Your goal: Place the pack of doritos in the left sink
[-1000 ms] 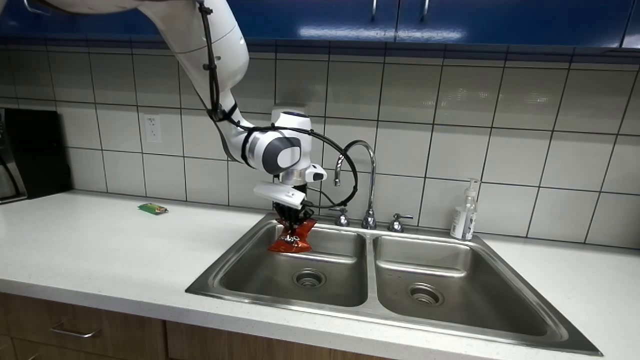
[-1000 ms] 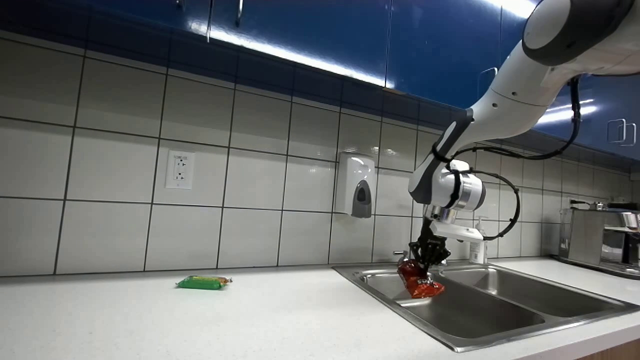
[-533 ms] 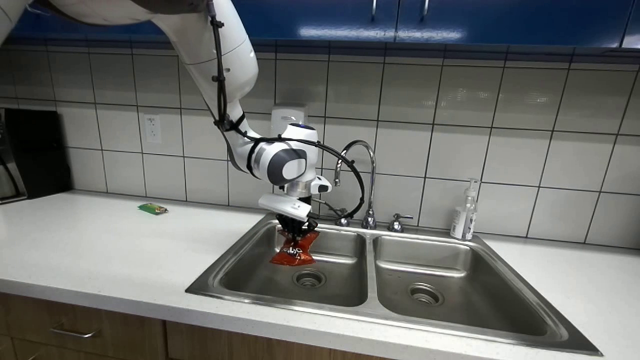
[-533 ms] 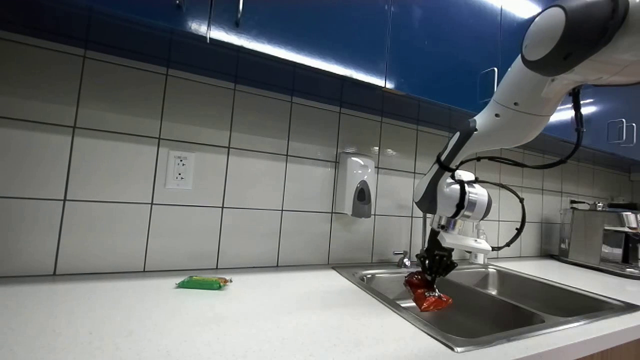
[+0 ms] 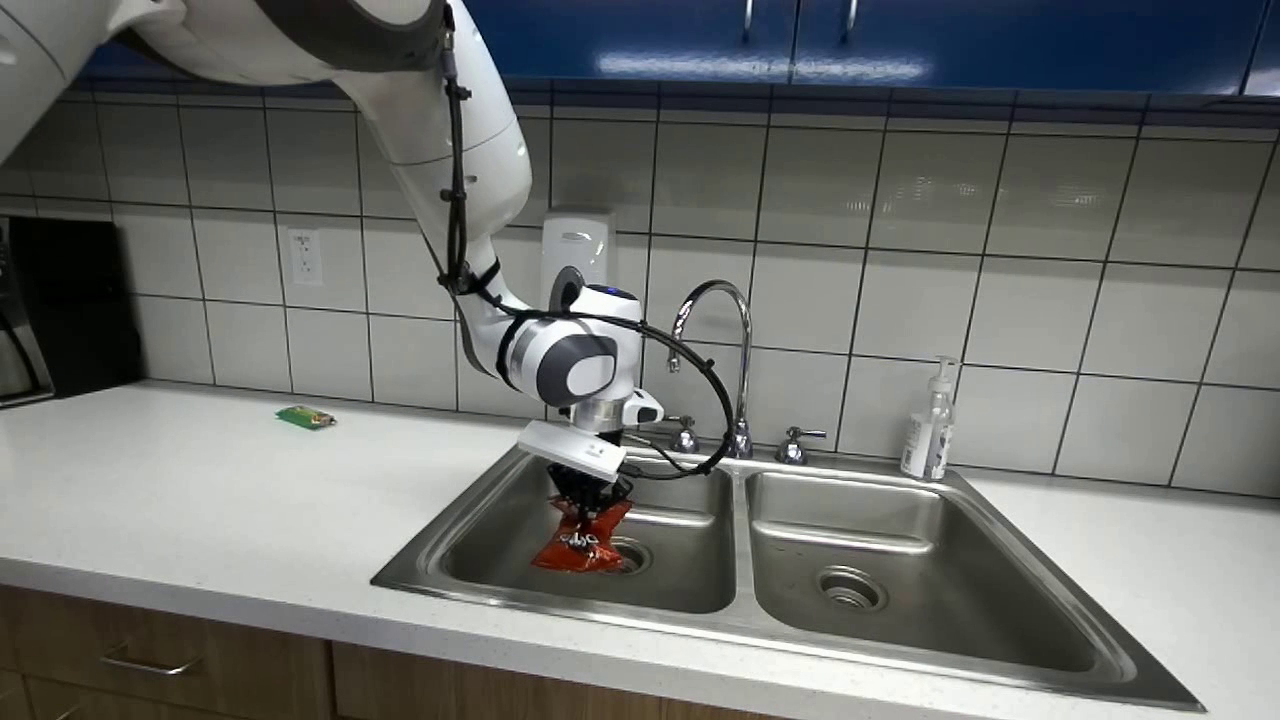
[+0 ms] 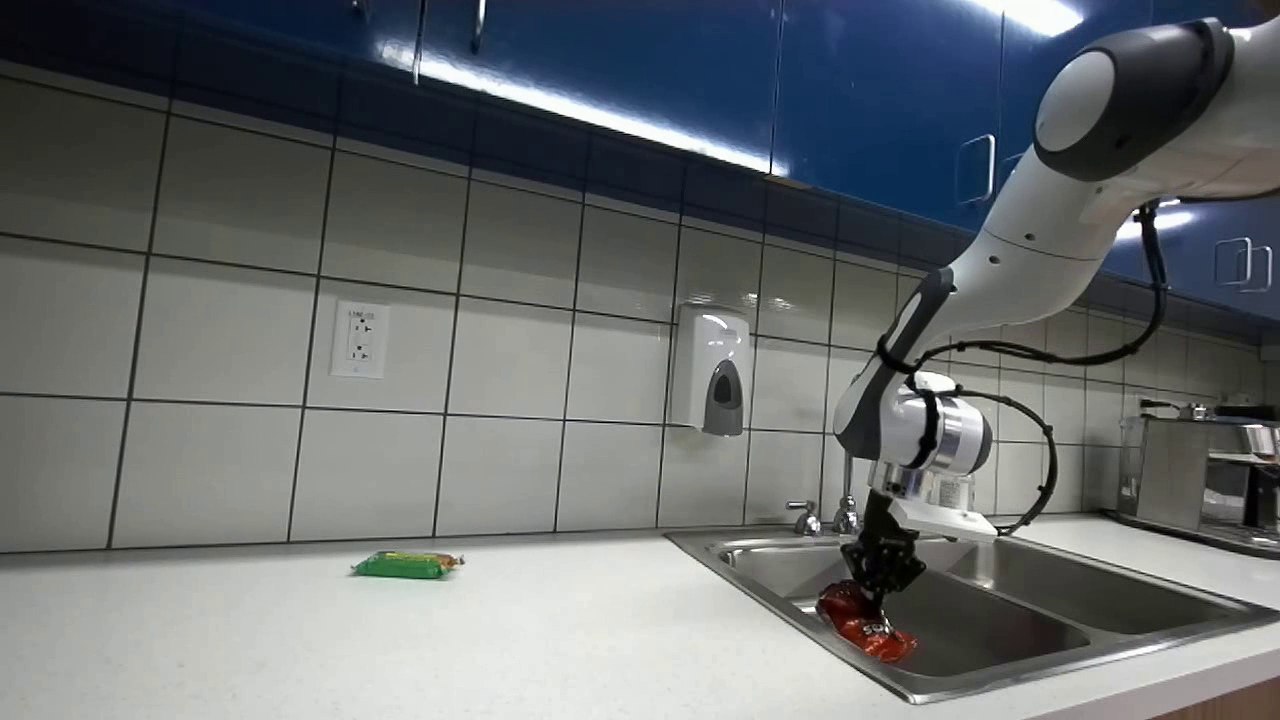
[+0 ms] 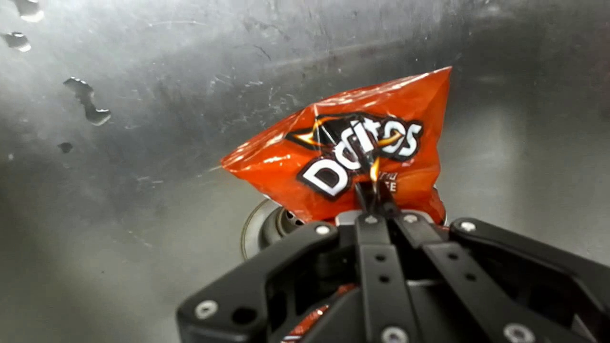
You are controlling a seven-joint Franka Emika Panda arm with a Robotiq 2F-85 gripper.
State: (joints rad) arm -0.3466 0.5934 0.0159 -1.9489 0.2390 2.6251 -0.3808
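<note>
The red-orange pack of doritos (image 5: 575, 555) is inside the left sink (image 5: 685, 580), low over its floor and partly over the drain. In an exterior view the pack (image 6: 862, 632) hangs tilted in the left sink (image 6: 985, 635). My gripper (image 5: 585, 518) points down and is shut on the pack; it also shows in an exterior view (image 6: 874, 598). In the wrist view the fingertips (image 7: 375, 197) pinch the middle of the pack (image 7: 343, 143), and its lower part is hidden behind the gripper. I cannot tell whether the pack touches the sink floor.
The twin basin (image 5: 950, 600) lies beside it, past a steel divider (image 5: 745, 560). The faucet (image 5: 745, 370) and handles stand behind. A soap bottle (image 5: 930, 425) stands at the back rim. A small green item (image 5: 306, 417) lies on the counter. A dispenser (image 6: 712, 370) hangs on the wall.
My gripper has moved down and toward the front of the left sink, carrying the pack deeper into the basin. It stays shut on the pack. The green item has not moved.
</note>
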